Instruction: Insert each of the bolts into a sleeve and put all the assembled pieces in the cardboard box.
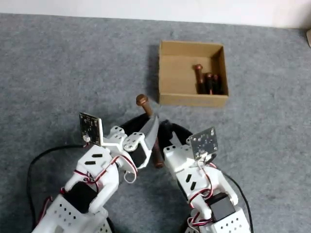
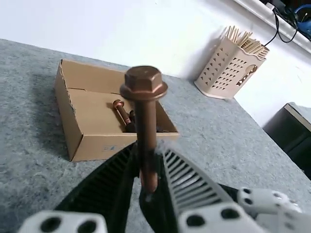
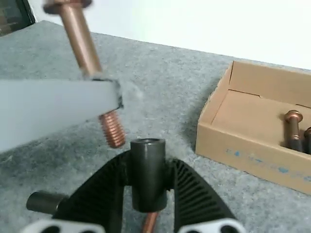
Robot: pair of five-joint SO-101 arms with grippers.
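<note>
- Nearest to me, low in the high view, my left gripper [image 1: 147,119] is pinching a copper bolt [image 1: 142,101] by its shank. One black finger and one white finger press against it.
- From the left wrist camera, the bolt stands upright. Its flanged hexagonal head is on top and its threaded end points down between the fingers.
- Just to the right, my right gripper [image 3: 147,167] is clamped on a dark sleeve [image 3: 147,153], held upright with its open mouth facing up.
- The bolt's threaded tip hangs just above that mouth and a little to one side. It is tilted and not inside.
- A second sleeve [image 3: 41,201], also dark, lies on its side on the grey bench [image 1: 58,73] close to the right gripper. A copper shaft [image 3: 149,224] shows beneath that gripper, mostly hidden.
- Farther back and to the right sits the cardboard box [image 1: 192,100], open at the top and apart from both grippers.
- Inside the box, toward its right wall, lie assembled pieces [image 1: 206,80], with copper bolt heads sticking out of dark sleeves. I cannot count them with certainty.
- At the far edge of the bench, by the white wall, stands a beige perforated holder [image 2: 228,68] full of thin sticks.
</note>
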